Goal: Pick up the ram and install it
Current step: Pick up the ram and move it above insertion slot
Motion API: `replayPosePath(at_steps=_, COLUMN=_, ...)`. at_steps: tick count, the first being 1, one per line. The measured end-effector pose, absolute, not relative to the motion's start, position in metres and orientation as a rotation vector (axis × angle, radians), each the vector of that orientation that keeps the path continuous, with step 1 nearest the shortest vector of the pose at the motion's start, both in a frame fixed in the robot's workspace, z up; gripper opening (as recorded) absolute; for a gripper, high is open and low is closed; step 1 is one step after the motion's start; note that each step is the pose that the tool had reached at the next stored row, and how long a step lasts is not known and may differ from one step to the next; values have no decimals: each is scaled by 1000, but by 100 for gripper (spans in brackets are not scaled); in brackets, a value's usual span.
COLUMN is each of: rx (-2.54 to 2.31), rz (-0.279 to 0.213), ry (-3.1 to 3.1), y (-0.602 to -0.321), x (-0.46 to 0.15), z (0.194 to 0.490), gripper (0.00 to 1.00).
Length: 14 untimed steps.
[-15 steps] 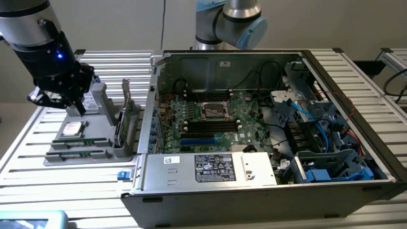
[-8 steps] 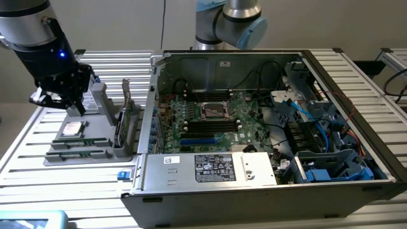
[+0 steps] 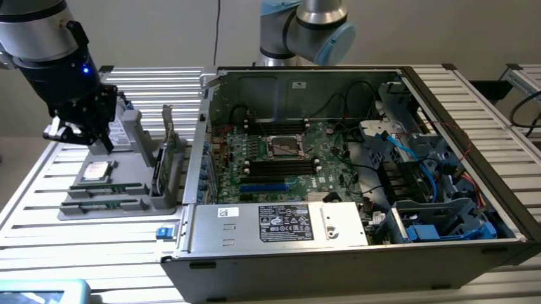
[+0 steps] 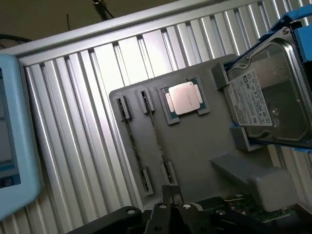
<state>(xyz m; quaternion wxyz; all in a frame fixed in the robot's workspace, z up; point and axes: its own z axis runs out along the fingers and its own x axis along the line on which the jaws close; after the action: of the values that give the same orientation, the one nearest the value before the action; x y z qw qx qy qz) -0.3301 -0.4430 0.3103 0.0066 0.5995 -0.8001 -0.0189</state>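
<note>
Two ram sticks (image 3: 106, 188) (image 3: 100, 205) stand on edge, side by side, in slots of a grey holder tray (image 3: 127, 212) on the exterior view's left. In the wrist view they appear as thin lines (image 4: 134, 144) (image 4: 157, 139) held by end clips. My gripper (image 3: 85, 136) hangs above the tray's near part, over the ram, shut and holding nothing. Its dark fingertips (image 4: 168, 204) sit close together above the near ends of the sticks. The open computer case holds the motherboard (image 3: 325, 149) with black memory slots (image 3: 283, 166).
The tray also holds a silver processor chip (image 4: 184, 97), a hard drive in a blue frame (image 4: 270, 97) and an upright green expansion card (image 3: 169, 152). Cables and a drive cage (image 3: 439, 218) crowd the case on the exterior view's right. A pale blue object (image 4: 12, 146) lies beside the tray.
</note>
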Motion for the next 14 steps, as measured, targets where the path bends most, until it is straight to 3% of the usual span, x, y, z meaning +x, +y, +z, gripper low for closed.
replayPosePath(at_steps=14, rx=2181, rz=-38, ry=-2251, y=-443, x=-330, z=310, gripper=11)
